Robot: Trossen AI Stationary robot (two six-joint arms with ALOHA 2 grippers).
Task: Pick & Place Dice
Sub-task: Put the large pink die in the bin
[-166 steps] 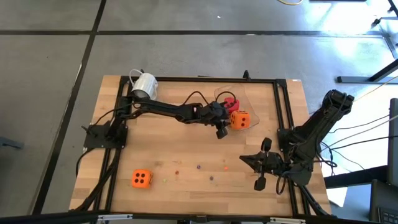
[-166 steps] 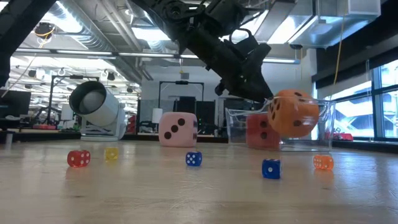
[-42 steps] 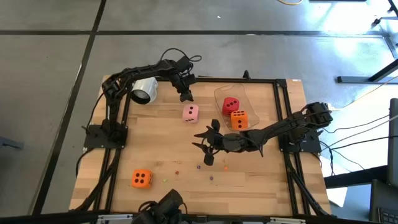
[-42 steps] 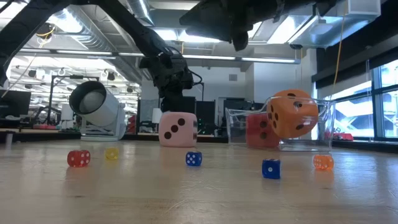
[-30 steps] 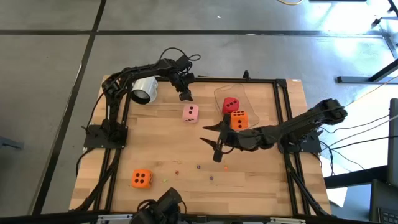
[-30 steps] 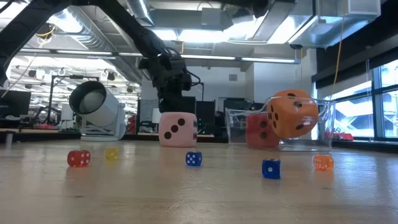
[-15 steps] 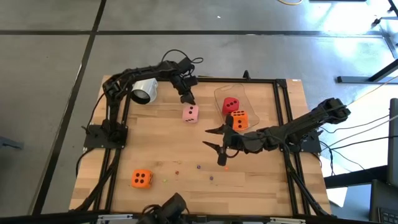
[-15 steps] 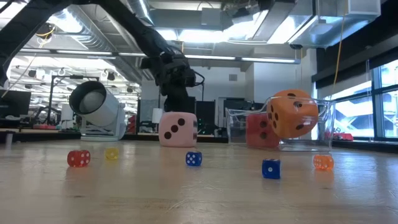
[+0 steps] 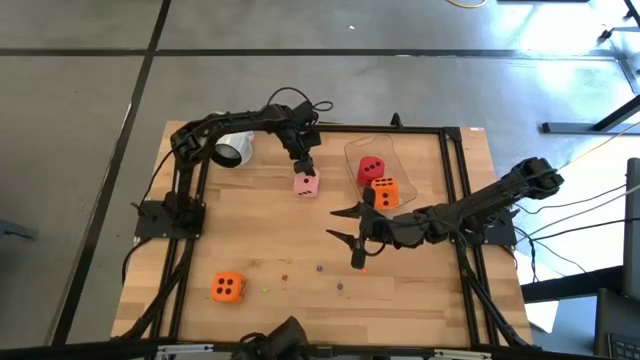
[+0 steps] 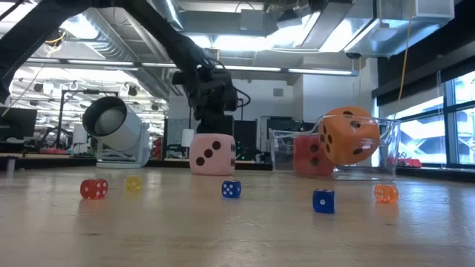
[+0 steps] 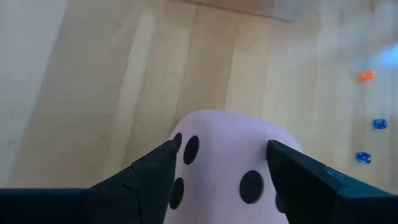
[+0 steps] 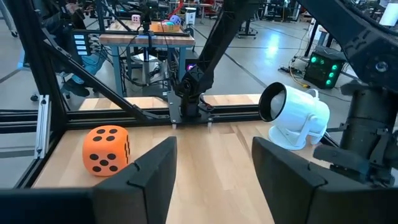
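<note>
2 soft dice, red (image 9: 371, 167) and orange (image 9: 385, 192), sit in the clear plastic tray (image 9: 400, 158). My left claw (image 9: 305, 168) straddles the pink die (image 9: 306, 184), fingers open. Right claw (image 9: 356, 232) open, empty; another orange die (image 9: 227, 288) waits near the table (image 9: 250, 240) edge.

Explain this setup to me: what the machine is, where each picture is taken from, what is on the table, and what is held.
Two dark robot arms work at a wooden table. One picture looks straight down, one looks level across the tabletop, and one comes from each wrist. The left gripper is down at the soft pink die, fingers either side; whether they are pressing it yet is unclear. The right gripper hovers open and empty. A red die and an orange die sit in a clear plastic container. Another orange die, a white spotlight lamp and tiny coloured beads lie loose.
</note>
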